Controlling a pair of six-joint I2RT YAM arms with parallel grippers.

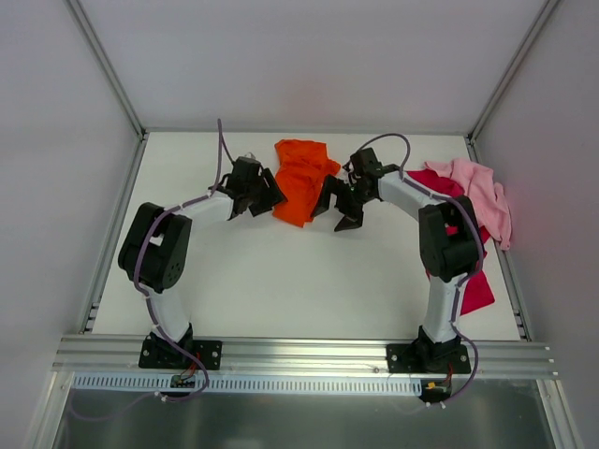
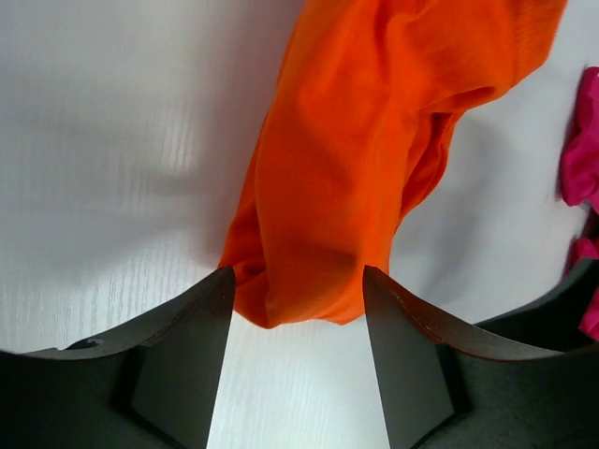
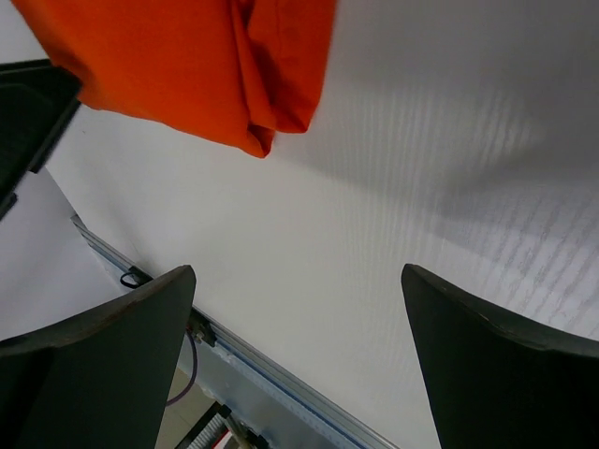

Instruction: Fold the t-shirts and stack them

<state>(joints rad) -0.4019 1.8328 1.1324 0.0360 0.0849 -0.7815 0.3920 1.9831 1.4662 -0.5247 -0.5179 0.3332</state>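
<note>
The bright orange t-shirt lies crumpled at the back middle of the table. My left gripper is at its left edge, open; in the left wrist view the orange t-shirt's lower end lies just between my left gripper's spread jaws, not pinched. My right gripper is open and empty at the shirt's right side, over bare table, with the orange t-shirt ahead of it. The light pink t-shirt and the magenta-red t-shirt lie bunched at the right.
The magenta-red cloth also shows at the right edge of the left wrist view. White enclosure walls stand at the back and sides. An aluminium rail runs along the near table edge, and the right arm's elbow sits over the magenta-red shirt.
</note>
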